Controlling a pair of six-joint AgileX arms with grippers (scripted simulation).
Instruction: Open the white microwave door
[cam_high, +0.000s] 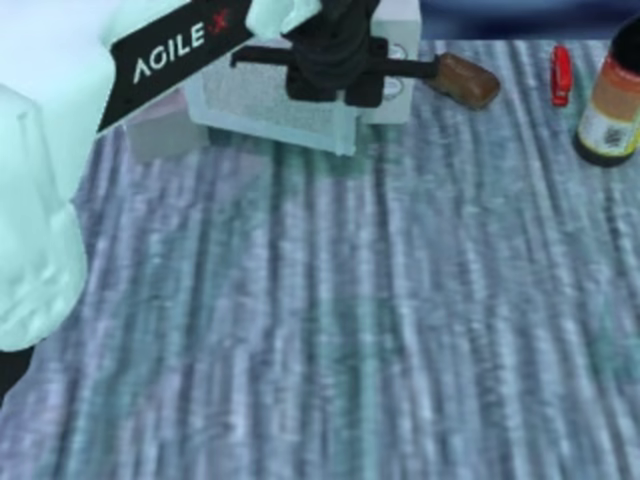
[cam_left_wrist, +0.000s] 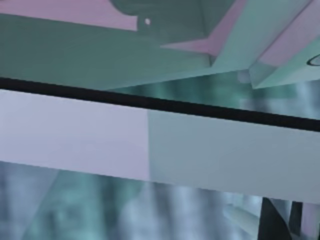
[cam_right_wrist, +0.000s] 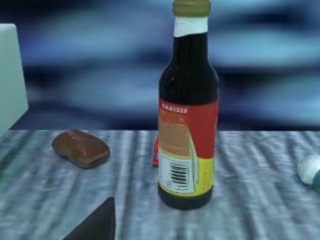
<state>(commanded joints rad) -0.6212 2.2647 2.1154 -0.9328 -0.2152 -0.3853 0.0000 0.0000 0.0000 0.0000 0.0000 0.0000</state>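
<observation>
On table: one microwave door (cam_high: 275, 100), one bottle (cam_high: 612, 100)

left hand (cam_high: 335, 85) hides part of the microwave door (cam_high: 275, 110).

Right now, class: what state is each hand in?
Left hand: over the white microwave door; state cannot be told.
Right hand: out of sight.

My left arm (cam_high: 60, 150) is bulky and pale mint-white, with a black band lettered "AGILE" in white plus a red X. Above the white microwave door (cam_high: 270, 105), its wrist and left gripper (cam_high: 335, 70) are matte black.
</observation>
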